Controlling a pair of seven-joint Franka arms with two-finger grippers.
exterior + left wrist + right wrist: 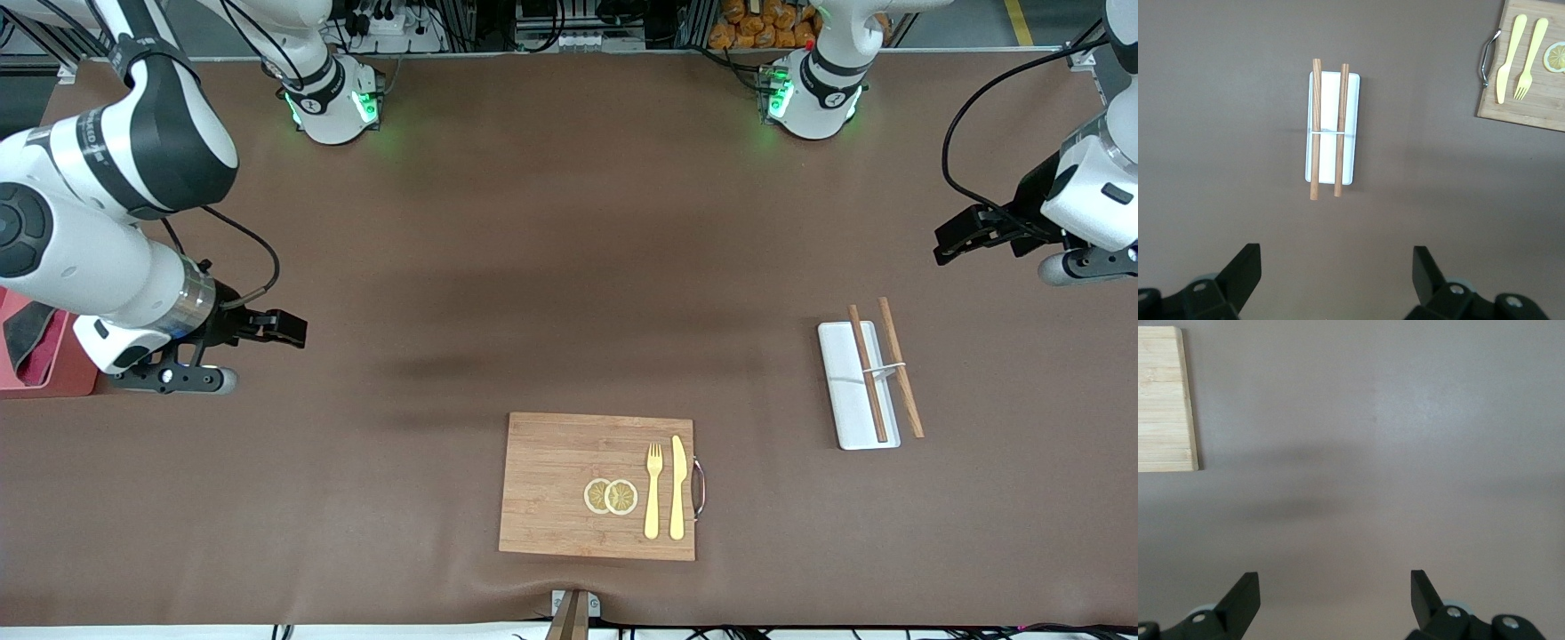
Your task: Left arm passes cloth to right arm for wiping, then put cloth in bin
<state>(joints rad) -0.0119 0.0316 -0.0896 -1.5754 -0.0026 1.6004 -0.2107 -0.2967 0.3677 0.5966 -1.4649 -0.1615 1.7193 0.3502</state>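
Cloth (31, 342) lying in the bin (67, 378) at the right arm's end of the table, dark grey side up with a crimson edge showing, partly hidden by the right arm. Right gripper (289, 329) up over bare table just beside the bin, toward the middle; fingers (1241, 600) spread wide, holding nothing, brown tabletop showing between them in the right wrist view. Left gripper (956, 240) up over bare table at the left arm's end, likewise spread wide and empty, fingers (1245, 270) well apart in the left wrist view. On the table near the left gripper, a flat white tray (845, 391) with a pair of wooden chopsticks (867, 373) laid along it, joined by a thin band, one stick on the tray and one along its edge. Nearer to the front camera, mid-table, a wooden board (551, 484) with a metal handle (700, 487), carrying two lemon slices (611, 496), a yellow fork (653, 489) and a yellow knife (677, 487) side by side.
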